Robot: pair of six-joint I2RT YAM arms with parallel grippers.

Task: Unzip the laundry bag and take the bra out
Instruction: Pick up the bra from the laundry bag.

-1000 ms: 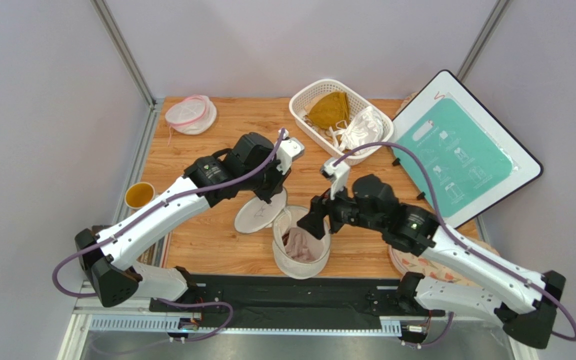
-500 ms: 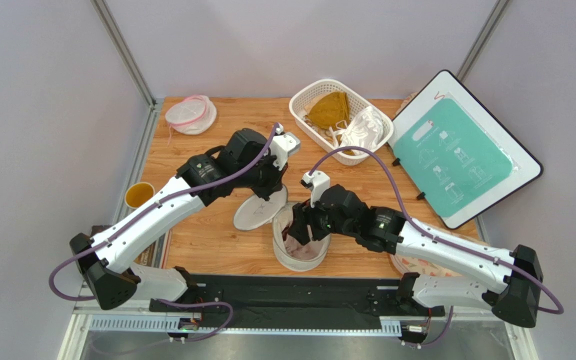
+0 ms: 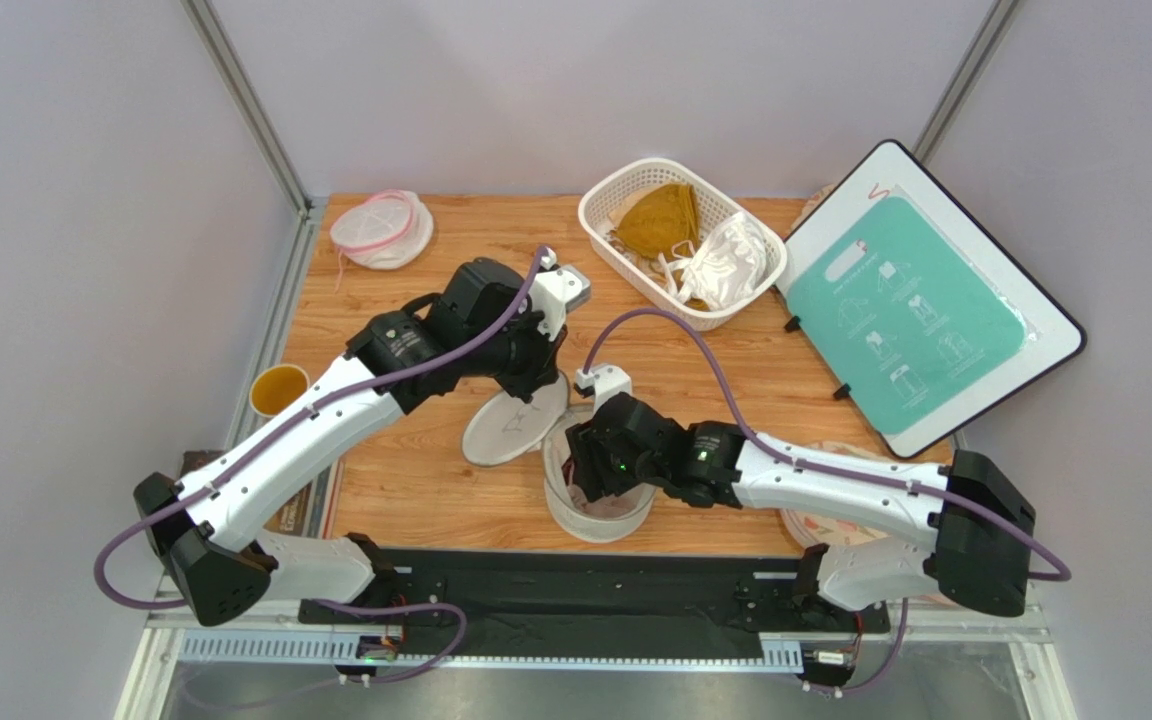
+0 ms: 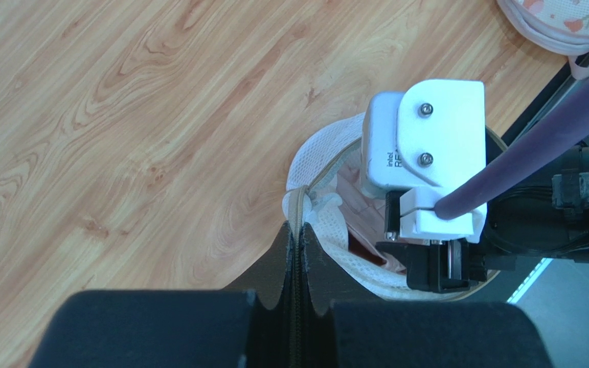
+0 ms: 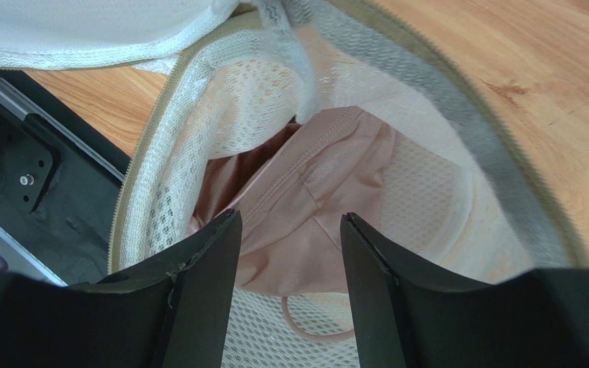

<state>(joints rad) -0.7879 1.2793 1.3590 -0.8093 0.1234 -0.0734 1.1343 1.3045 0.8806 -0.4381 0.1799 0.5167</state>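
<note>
One wooden table (image 3: 417, 495) carries everything. Two arms meet near its front edge, the left arm (image 3: 327, 413) coming in from the left and the right arm (image 3: 838, 480) from the right. A teal board (image 3: 920, 308) leans at the far right, with a white basket (image 3: 597, 225) of garments beside it. The laundry bag (image 3: 575, 518) stands upright at the front centre, its mouth unzipped and its round flap (image 3: 515, 425) folded out to the left. The pink bra (image 5: 328, 207) lies crumpled inside the bag. The right end effector (image 5: 288, 222) is down in the bag's mouth, fingers apart with the bra between them. The left end effector (image 4: 295, 238) is together, its tips at the bag's zip edge.
</note>
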